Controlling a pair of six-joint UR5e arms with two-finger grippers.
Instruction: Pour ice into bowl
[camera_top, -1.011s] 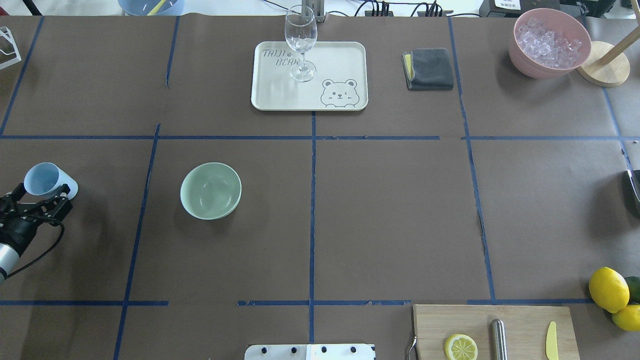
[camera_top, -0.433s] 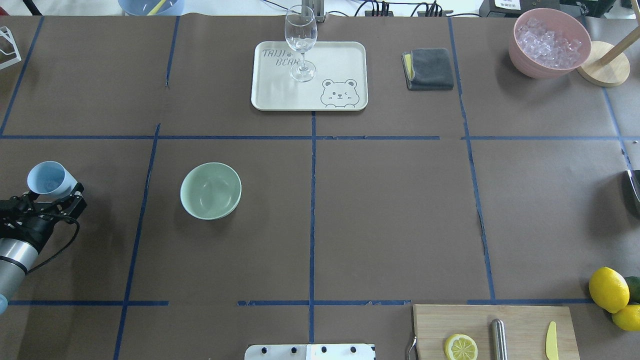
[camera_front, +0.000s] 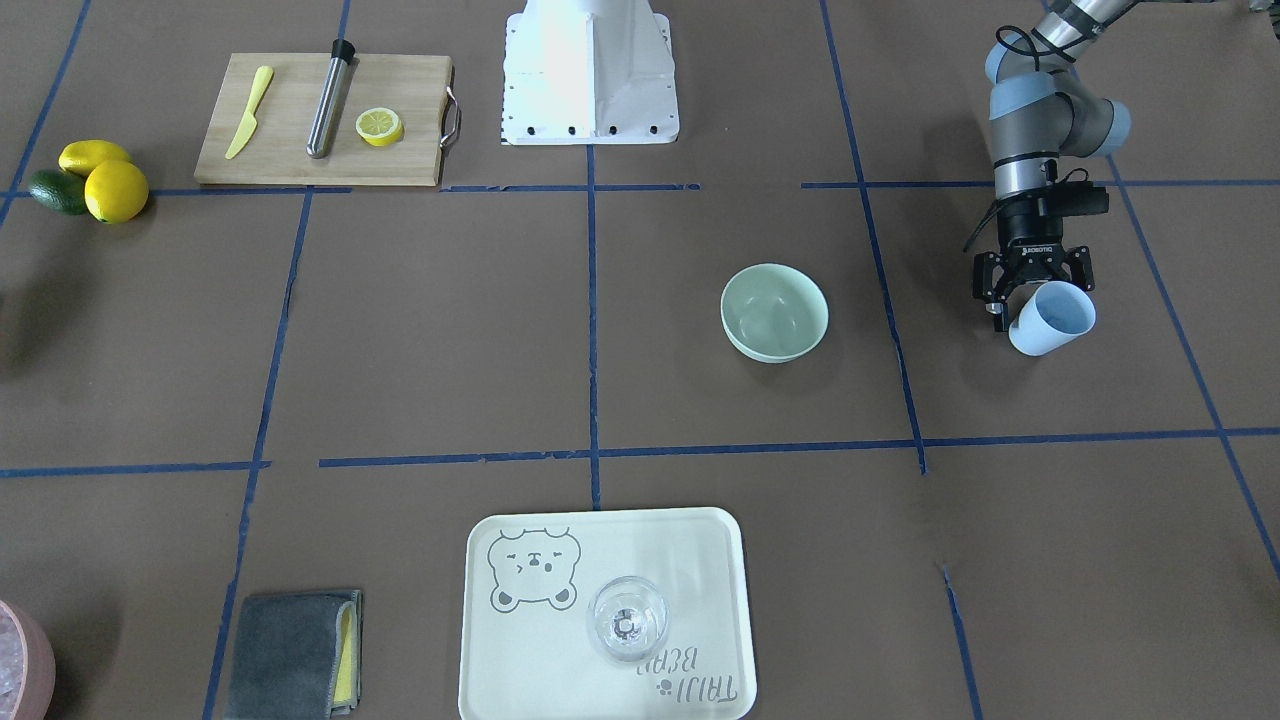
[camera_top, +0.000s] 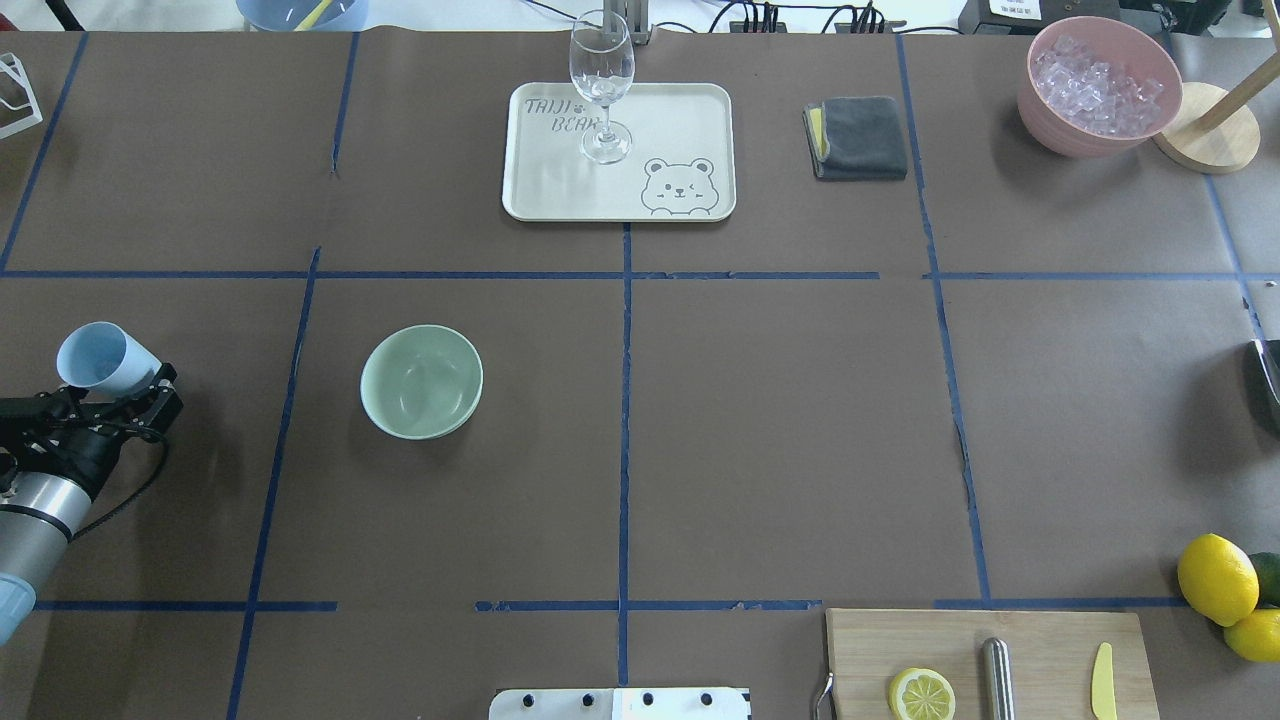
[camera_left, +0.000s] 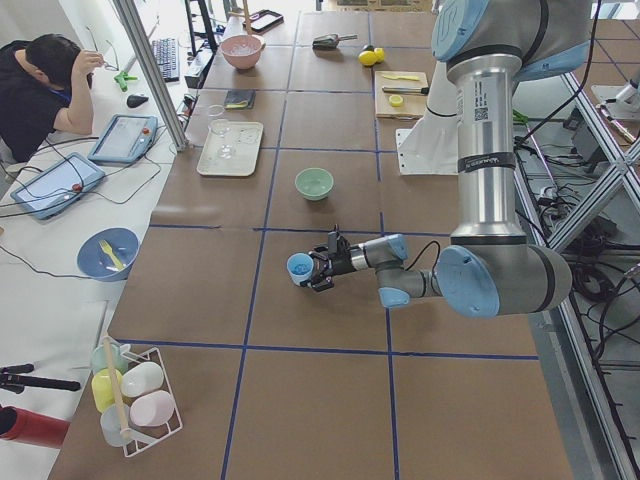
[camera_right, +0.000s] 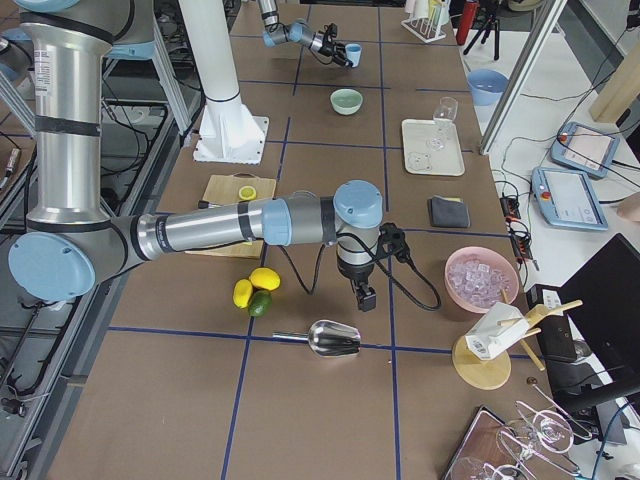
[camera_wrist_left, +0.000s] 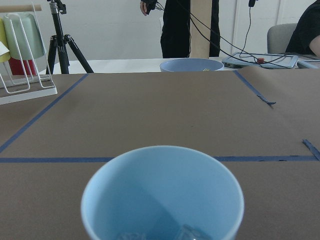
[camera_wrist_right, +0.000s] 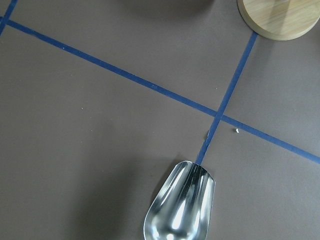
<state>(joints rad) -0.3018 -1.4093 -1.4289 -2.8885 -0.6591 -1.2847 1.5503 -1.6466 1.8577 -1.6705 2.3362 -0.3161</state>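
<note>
My left gripper (camera_top: 120, 392) is open around a pale blue cup (camera_top: 98, 356) at the table's left side and holds it tilted. It also shows in the front view (camera_front: 1035, 298) with the cup (camera_front: 1052, 318). In the left wrist view the cup (camera_wrist_left: 162, 192) fills the lower frame, with clear ice cubes (camera_wrist_left: 186, 233) at its bottom. The mint green bowl (camera_top: 421, 381) stands empty to the right of the cup, apart from it, and also shows in the front view (camera_front: 774, 311). My right gripper (camera_right: 365, 298) hangs over the table's right end; I cannot tell whether it is open.
A pink container of ice (camera_top: 1100, 85) stands at the far right. A wine glass (camera_top: 602, 90) stands on a cream tray (camera_top: 690, 110), with a grey cloth (camera_top: 860, 138) beside it. A metal scoop (camera_wrist_right: 182, 210) lies under the right wrist. A cutting board (camera_top: 1040, 640) and lemons (camera_top: 1217, 578) are near right.
My left gripper has moved a little to the right toward the bowl with the cup in it, and the wrist has turned slightly. The bowl has not moved.
</note>
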